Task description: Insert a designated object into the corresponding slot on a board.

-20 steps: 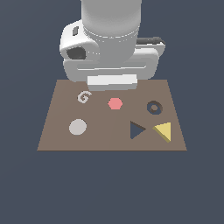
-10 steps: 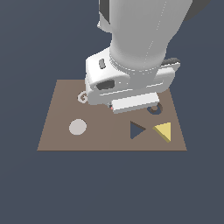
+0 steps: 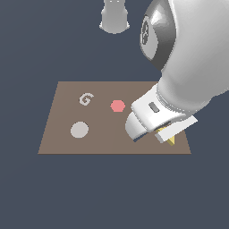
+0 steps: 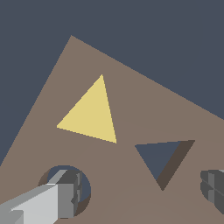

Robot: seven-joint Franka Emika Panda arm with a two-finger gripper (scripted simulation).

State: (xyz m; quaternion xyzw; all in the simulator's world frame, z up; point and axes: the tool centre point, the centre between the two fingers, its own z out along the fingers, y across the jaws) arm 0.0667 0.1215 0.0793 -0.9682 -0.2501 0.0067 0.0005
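Note:
The yellow triangular block [image 4: 92, 113] lies flat on the brown board [image 4: 131, 100], apart from the dark navy triangular slot [image 4: 159, 159] beside it. My gripper [image 4: 131, 197] is open and empty above the board. One finger [image 4: 48, 201] hangs over the dark round hole [image 4: 65, 188], and the other finger [image 4: 212, 188] is beyond the slot. In the exterior view my hand [image 3: 150, 117] hovers over the board's [image 3: 103, 138] right front part. It hides the slot and the round hole. Only a corner of the yellow block [image 3: 171, 140] shows.
A white G [image 3: 86, 99], a pink hexagon [image 3: 117, 105] and a grey disc [image 3: 79, 129] sit on the board's left and middle. The robot's base [image 3: 114, 18] stands behind the board. Dark floor surrounds the board.
My arm has swung from the board's back middle to the exterior view's right and come down over the right front part, now covering the slot and round hole.

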